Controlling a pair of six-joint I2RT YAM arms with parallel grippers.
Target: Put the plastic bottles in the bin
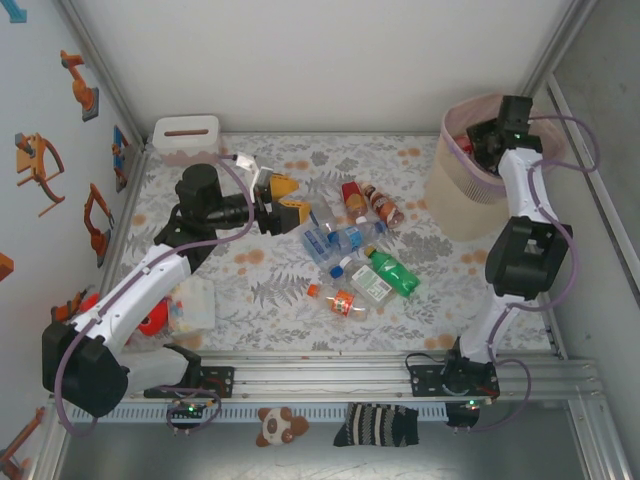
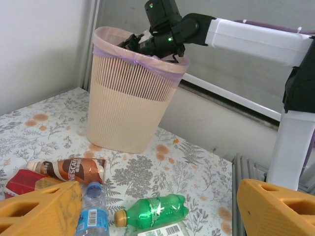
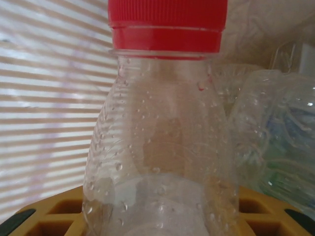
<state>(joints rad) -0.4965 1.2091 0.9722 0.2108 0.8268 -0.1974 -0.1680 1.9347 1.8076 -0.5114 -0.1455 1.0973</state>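
Down inside the bin (image 1: 455, 200), the right gripper (image 1: 488, 140) has its yellow fingers (image 3: 54, 214) clamped on a clear red-capped bottle (image 3: 162, 137). The left gripper (image 1: 283, 203) hovers with jaws spread wide and empty, well above the loose bottles (image 1: 395, 272) on the table (image 1: 450, 300).

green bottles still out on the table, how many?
1. The green bottle lies on its side mid-table, just right of the clear bottles. Others may be hidden inside the bin.
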